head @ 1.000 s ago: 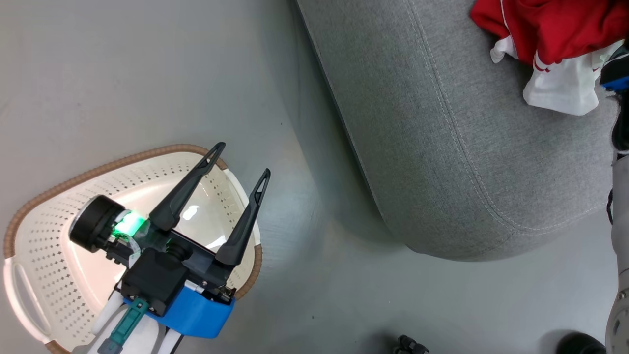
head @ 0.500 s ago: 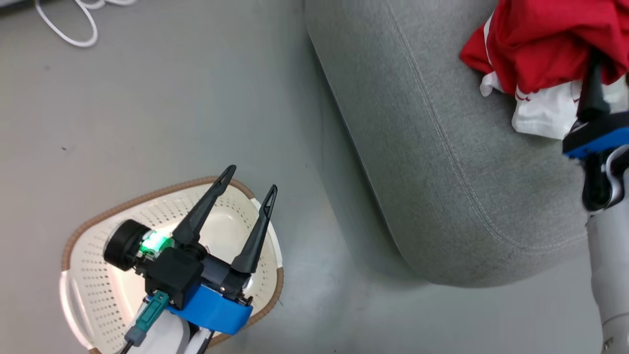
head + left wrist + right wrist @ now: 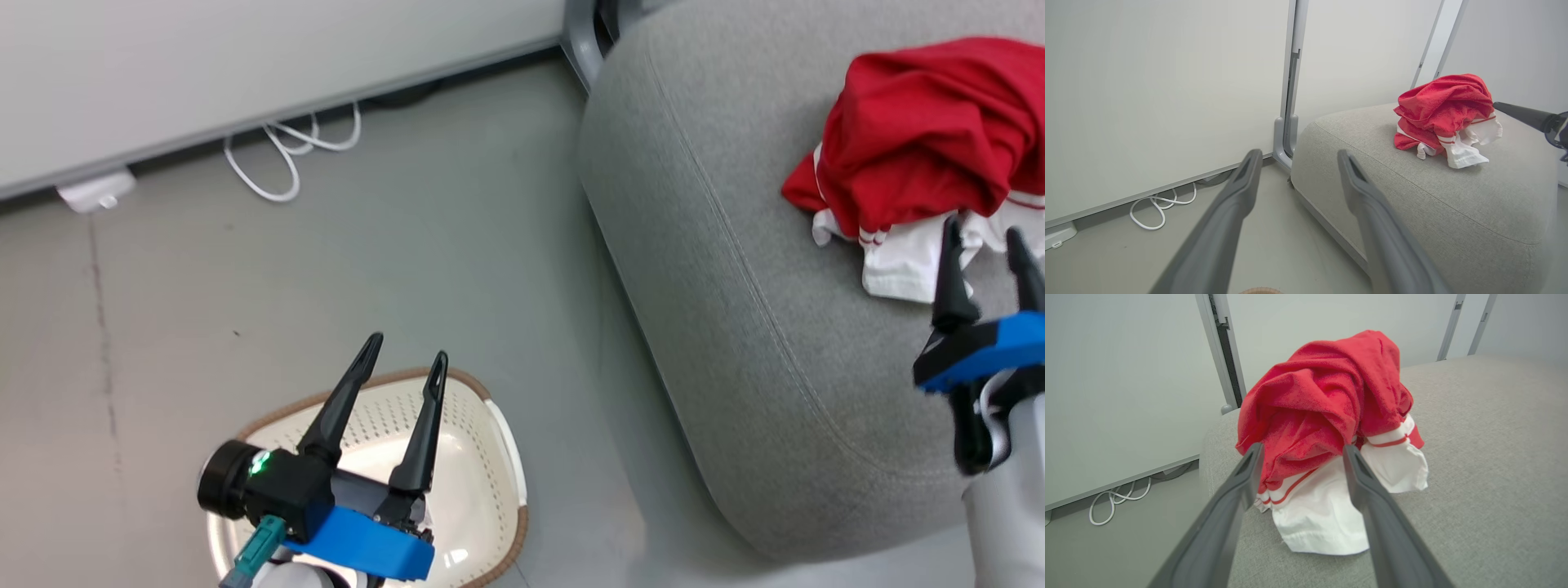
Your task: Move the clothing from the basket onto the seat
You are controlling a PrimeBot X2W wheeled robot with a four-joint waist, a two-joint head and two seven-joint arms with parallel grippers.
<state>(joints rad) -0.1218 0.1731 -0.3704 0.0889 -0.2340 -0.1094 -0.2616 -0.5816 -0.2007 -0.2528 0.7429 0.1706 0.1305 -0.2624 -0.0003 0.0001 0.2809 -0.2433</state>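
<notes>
Right tool (image 3: 982, 229) pulled back, jaws spread; clothing (image 3: 914, 139) heaped on seat (image 3: 735, 327).

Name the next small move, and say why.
Probably draw the right hand back, clear of the clothing. Its jaws stand open, the red and white heap lies ungripped on the seat, and the part of the basket in sight holds nothing.

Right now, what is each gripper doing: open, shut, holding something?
Left gripper: open, empty, over the basket.
Right gripper: open, holding nothing, next to the clothing.
</notes>
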